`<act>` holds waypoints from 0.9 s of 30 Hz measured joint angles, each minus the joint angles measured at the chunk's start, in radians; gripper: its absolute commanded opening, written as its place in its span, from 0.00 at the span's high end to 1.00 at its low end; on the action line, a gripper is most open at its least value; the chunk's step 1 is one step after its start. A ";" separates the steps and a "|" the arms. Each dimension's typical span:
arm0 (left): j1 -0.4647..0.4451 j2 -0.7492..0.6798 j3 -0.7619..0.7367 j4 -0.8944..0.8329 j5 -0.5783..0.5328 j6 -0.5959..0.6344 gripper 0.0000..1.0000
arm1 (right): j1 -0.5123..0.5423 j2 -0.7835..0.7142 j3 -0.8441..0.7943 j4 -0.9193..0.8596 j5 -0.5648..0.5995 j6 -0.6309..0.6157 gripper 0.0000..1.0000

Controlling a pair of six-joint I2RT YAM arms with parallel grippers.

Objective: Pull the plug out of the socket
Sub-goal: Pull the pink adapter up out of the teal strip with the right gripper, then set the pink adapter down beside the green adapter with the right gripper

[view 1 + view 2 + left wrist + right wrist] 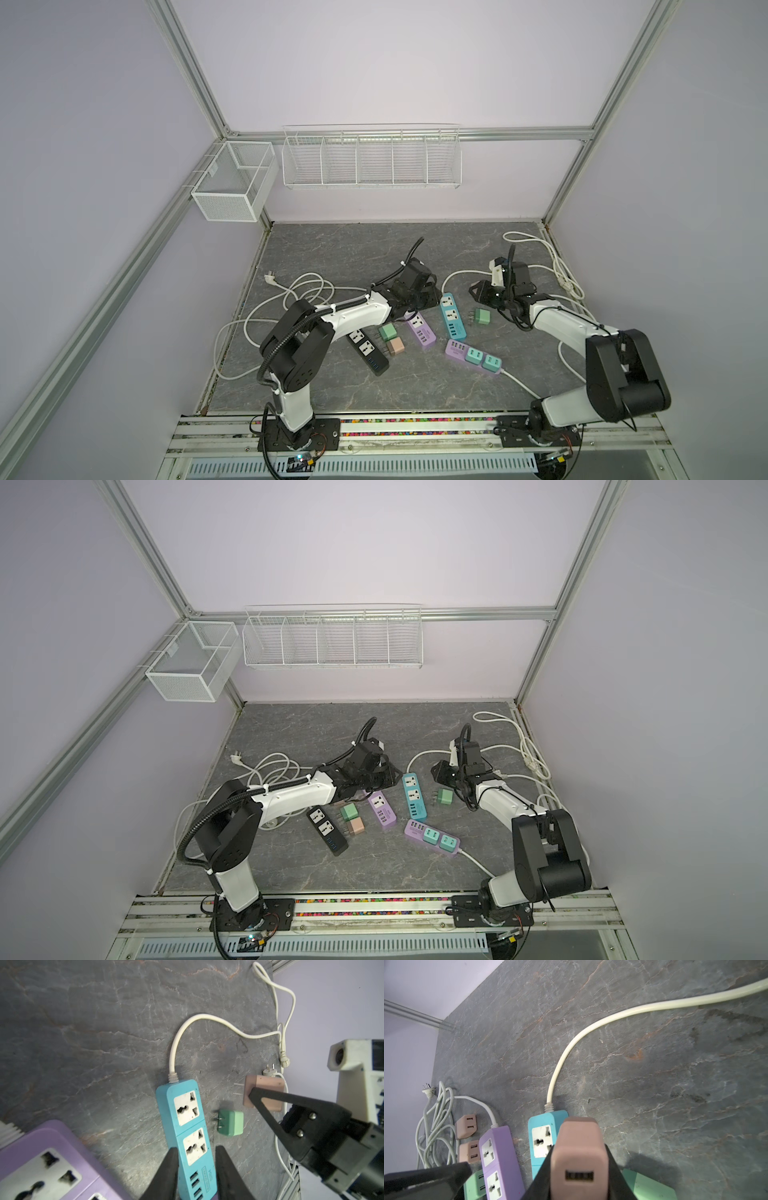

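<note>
pink plug [578, 1132] fills the near foreground of the right wrist view, usb port facing the lens, clamped between the two black fingers of the right gripper [579, 1157]. jaws closed onto its flanks, nothing else held. in the left wrist view the same plug [268, 1086] is held up off the table [83, 1043]. both bare prongs [238, 1084] show and point toward the teal power strip [187, 1118], well clear of it. plug is out of the socket: both universal sockets on the teal power strip are empty. left gripper [197, 1148] hovers above the table near the strip's cord end, fingers not around the strip. its jaws are open and hold nothing. strip lies flat, its white cord [207, 1017] leaving the far end in a loop. green plug [231, 1123] lies loose on the table just beside the strip, on the right arm's side, prongs toward it, not touching. purple power strip [52, 1159] lies near the strip's other side. in both top views the teal power strip [452, 316] [413, 795] sits mid-table between the two grippers. nearer the front edge a second purple strip [455, 347] carries two teal plugs [473, 355] seated in its sockets.
</note>
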 measured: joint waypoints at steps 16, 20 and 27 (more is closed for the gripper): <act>-0.016 -0.035 -0.053 0.021 -0.017 -0.005 0.61 | -0.047 0.118 -0.001 0.035 -0.054 0.061 0.76; -0.019 -0.043 -0.053 0.021 -0.017 -0.005 0.60 | -0.048 0.138 0.000 0.032 -0.056 0.067 0.73; -0.019 -0.053 -0.054 0.021 -0.017 -0.008 0.59 | -0.050 0.150 0.008 0.021 -0.058 0.068 0.62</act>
